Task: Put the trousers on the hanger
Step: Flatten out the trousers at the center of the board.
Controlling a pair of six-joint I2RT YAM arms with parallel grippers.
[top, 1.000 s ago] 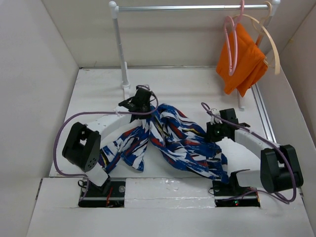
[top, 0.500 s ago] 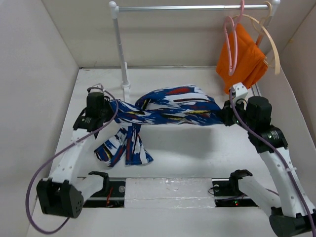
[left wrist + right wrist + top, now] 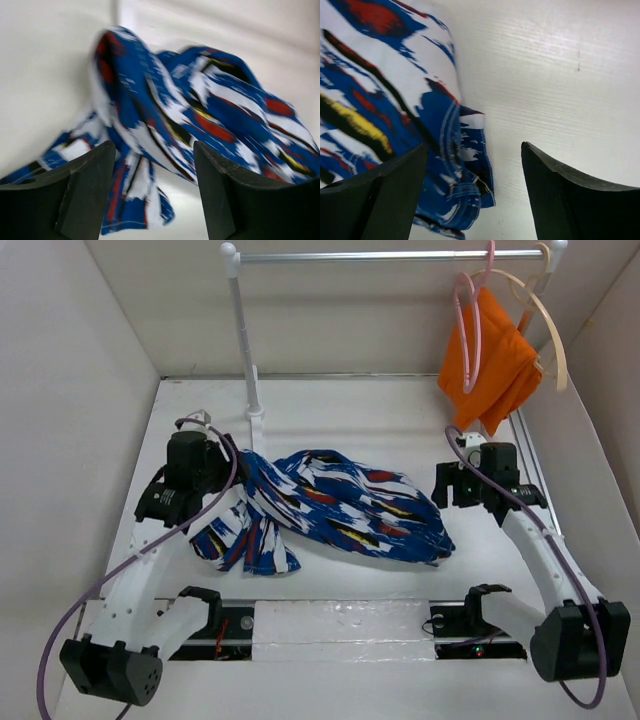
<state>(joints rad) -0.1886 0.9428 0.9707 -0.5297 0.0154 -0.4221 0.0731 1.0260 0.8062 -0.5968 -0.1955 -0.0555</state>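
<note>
White tabletop (image 3: 400, 410) is now bearing the trousers (image 3: 340, 505), which we are seeing slumped in a heap instead of stretched between the arms as before. Our left gripper (image 3: 154, 147) and right gripper (image 3: 474, 147) are both gaping, holding nothing. The hanger (image 3: 477, 345) is hanging on the rail (image 3: 380, 255), well apart; blur is smearing the left wrist view.

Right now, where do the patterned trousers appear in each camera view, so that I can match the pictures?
Top external: the trousers lie heaped in the middle of the white table.
Left wrist: the trousers fill the centre and right of the picture, somewhat blurred.
Right wrist: the trousers cover the left half, and the right half is bare table.
Shared landmark: the white table surface, visible in all three views.
</note>
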